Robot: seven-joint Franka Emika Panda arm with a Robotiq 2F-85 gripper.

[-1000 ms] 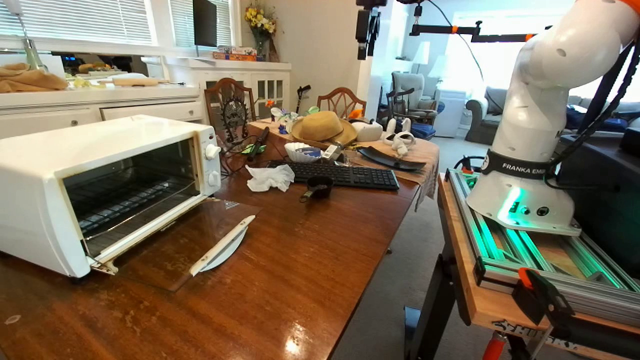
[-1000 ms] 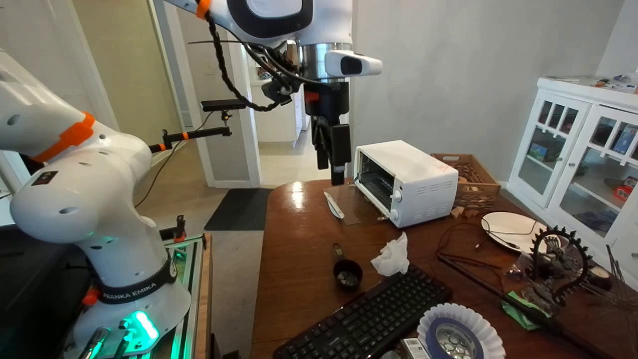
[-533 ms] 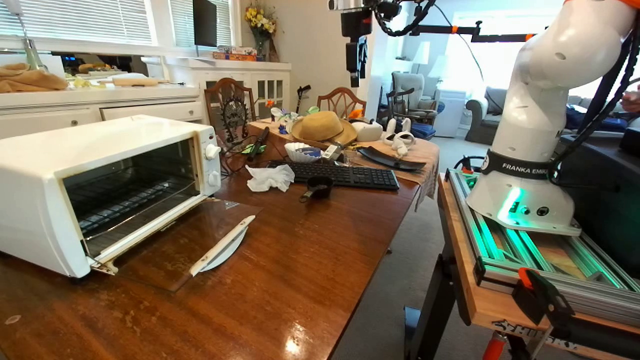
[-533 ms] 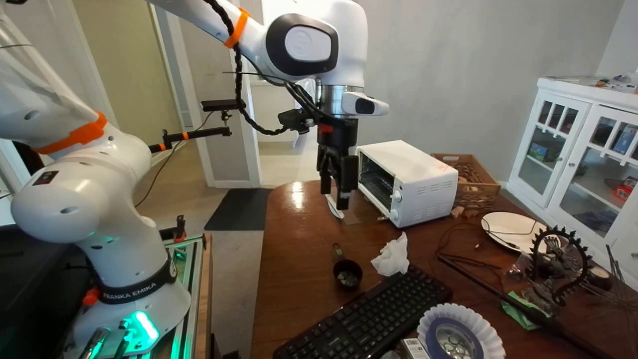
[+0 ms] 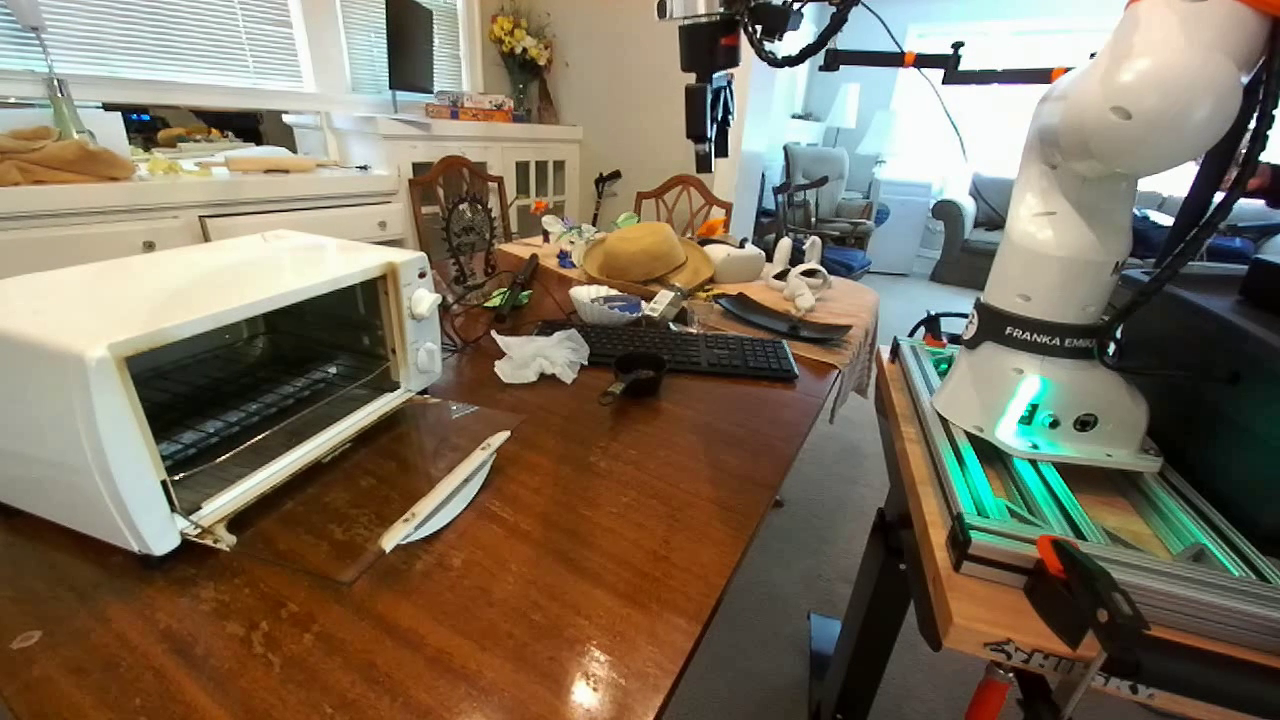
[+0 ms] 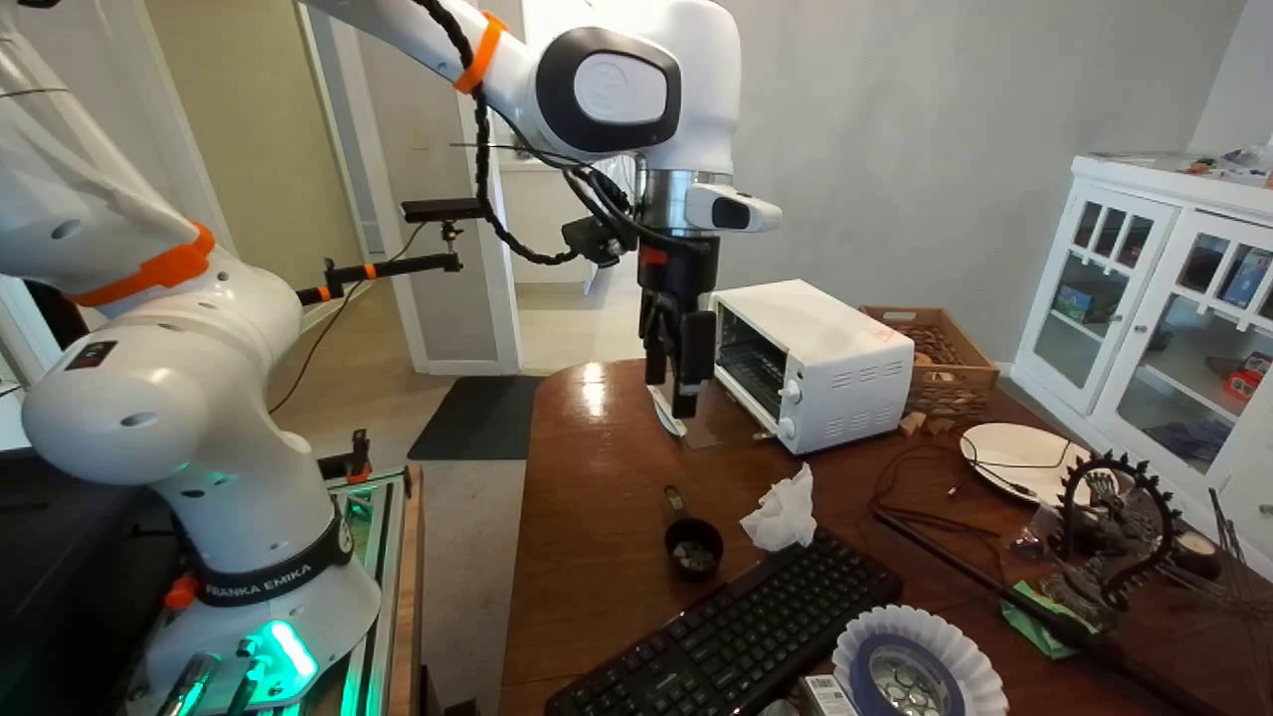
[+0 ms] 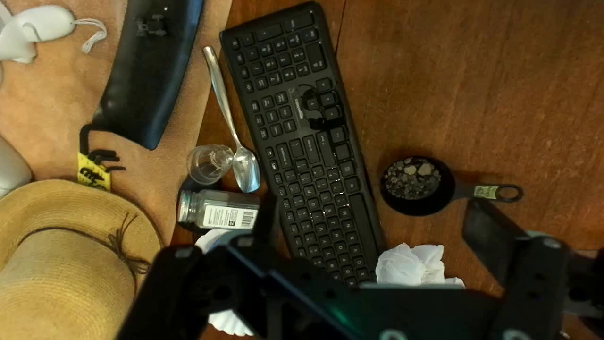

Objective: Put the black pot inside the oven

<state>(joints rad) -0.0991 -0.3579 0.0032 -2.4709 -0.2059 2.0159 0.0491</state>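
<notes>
The black pot is a small dark cup with a short handle, upright on the wooden table and holding greyish stones. It shows in both exterior views, beside the keyboard, as the black pot and the black pot. My gripper hangs well above the table, jaws wide apart and pointing down, nothing held. In the wrist view the gripper has the pot far below, nearer the right finger. The white oven has its glass door lowered onto the table, its wire rack visible inside.
A black keyboard and a crumpled white tissue lie close to the pot. Beyond the keyboard are a spoon, a glass jar and a straw hat. A wicker basket stands behind the oven.
Between one second and half a second ago my gripper came down and moved slightly sideways. Since then it has barely shifted. The pot and oven have stayed put.
</notes>
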